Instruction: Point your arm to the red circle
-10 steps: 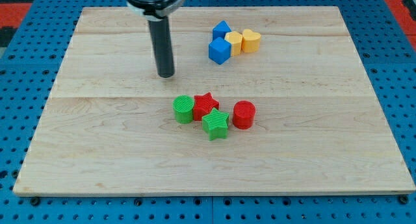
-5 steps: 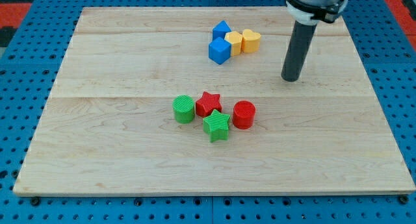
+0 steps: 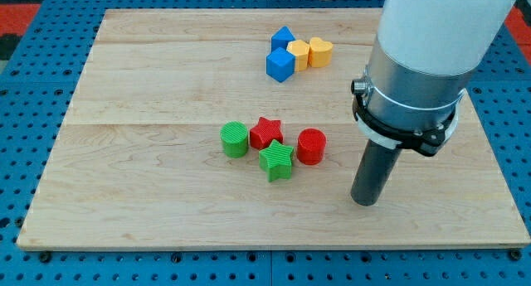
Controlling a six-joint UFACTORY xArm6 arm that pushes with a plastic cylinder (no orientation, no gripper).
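Observation:
The red circle [image 3: 311, 146] is a short red cylinder near the board's middle, at the right end of a cluster. Left of it lie a green star [image 3: 275, 160], a red star [image 3: 266, 133] and a green circle [image 3: 235, 139]. My tip [image 3: 364, 200] rests on the board to the lower right of the red circle, about a block's width of bare wood away from it. The rod rises into the large white and grey arm body [image 3: 423, 54], which covers the board's right part.
Near the view's top sit two blue blocks [image 3: 281, 64] [image 3: 283, 38] touching two yellow blocks [image 3: 299, 54] [image 3: 320, 51]. The wooden board [image 3: 149, 186] lies on a blue pegboard table [image 3: 17, 153].
My tip swept from the board's upper left across to the upper right, then down to the lower right, ending close to the red circle. The red and green stars have shifted slightly; no other block has moved.

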